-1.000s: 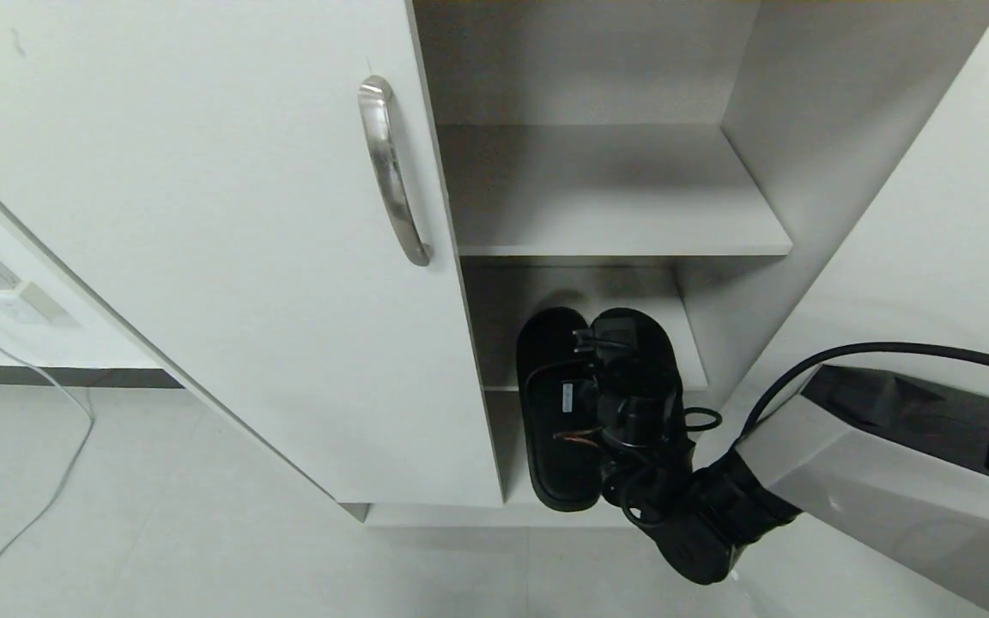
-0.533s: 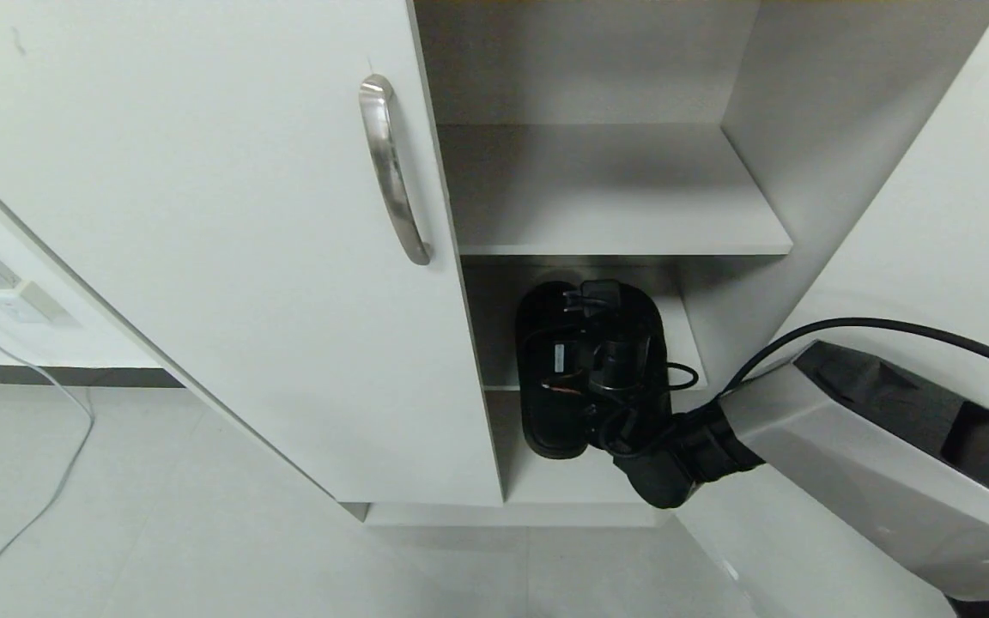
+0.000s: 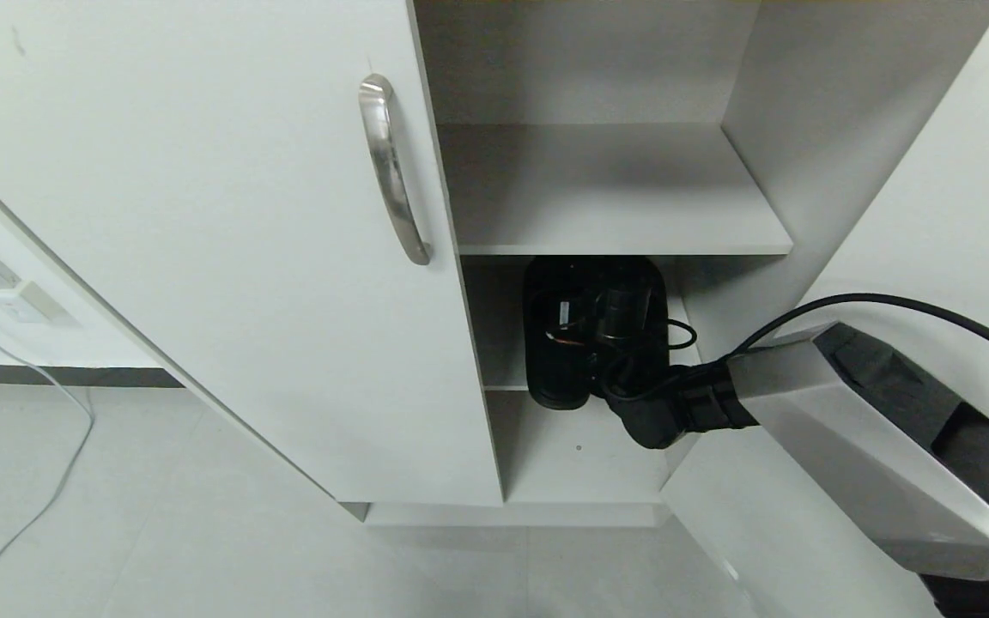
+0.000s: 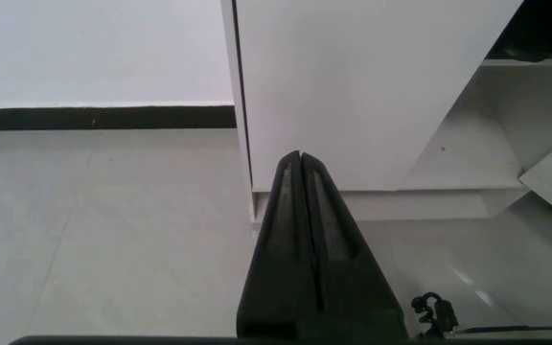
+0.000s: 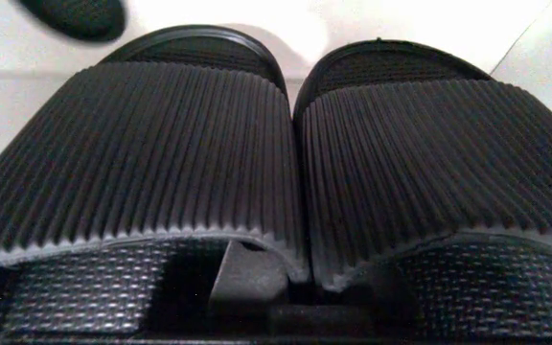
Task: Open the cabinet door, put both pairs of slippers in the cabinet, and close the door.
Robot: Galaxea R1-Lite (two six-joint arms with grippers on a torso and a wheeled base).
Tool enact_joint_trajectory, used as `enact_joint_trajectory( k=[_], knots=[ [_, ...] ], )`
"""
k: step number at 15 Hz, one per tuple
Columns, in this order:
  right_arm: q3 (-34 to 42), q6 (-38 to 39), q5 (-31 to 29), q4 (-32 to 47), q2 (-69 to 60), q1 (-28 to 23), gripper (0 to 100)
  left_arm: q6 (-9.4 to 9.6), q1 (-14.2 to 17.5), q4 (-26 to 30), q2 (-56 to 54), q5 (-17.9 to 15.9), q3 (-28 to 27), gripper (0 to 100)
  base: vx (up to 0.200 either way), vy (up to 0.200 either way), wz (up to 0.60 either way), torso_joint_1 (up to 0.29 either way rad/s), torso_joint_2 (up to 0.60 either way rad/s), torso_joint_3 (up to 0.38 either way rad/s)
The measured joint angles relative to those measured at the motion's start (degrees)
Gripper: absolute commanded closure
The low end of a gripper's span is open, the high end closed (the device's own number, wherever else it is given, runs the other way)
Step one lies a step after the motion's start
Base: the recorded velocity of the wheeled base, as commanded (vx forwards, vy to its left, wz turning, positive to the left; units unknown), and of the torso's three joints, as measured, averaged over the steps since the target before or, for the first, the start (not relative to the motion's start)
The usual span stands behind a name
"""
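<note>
Now, your right tool (image 3: 615, 322) is clamped on the black slippers (image 3: 556, 343), lower centre of the head view, heels overhanging the middle shelf (image 3: 501, 367). Push deeper, set them flat, then release. Your left tool (image 4: 301, 182) sits pads together.

You are in what looks like a home hallway. A white cabinet (image 3: 803, 129) stands at 12 o'clock, with a curved metal handle (image 3: 391, 167) on its door (image 3: 203, 215) and shelves (image 3: 606, 189) inside. Pale floor tiles (image 3: 203, 549) spread at 6 o'clock. At 9 o'clock a wall socket (image 3: 18, 302) with a cable (image 3: 88, 418) sits above dark skirting (image 3: 48, 375).
</note>
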Motion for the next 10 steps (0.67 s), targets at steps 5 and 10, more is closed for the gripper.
enact_joint_trajectory(
  k=[5, 10],
  knots=[
    [-2.8, 0.1, 0.0, 0.7, 2.4, -1.7, 100, 0.00, 0.0, 0.0, 0.0, 0.0, 0.0, 100, 0.000, 0.000, 0.00, 0.000, 0.00, 0.000],
    [-3.8, 0.2, 0.0, 1.7, 4.0, -2.3, 100, -0.02, 0.0, 0.0, 0.0, 0.0, 0.0, 100, 0.000, 0.000, 0.00, 0.000, 0.00, 0.000]
  ],
)
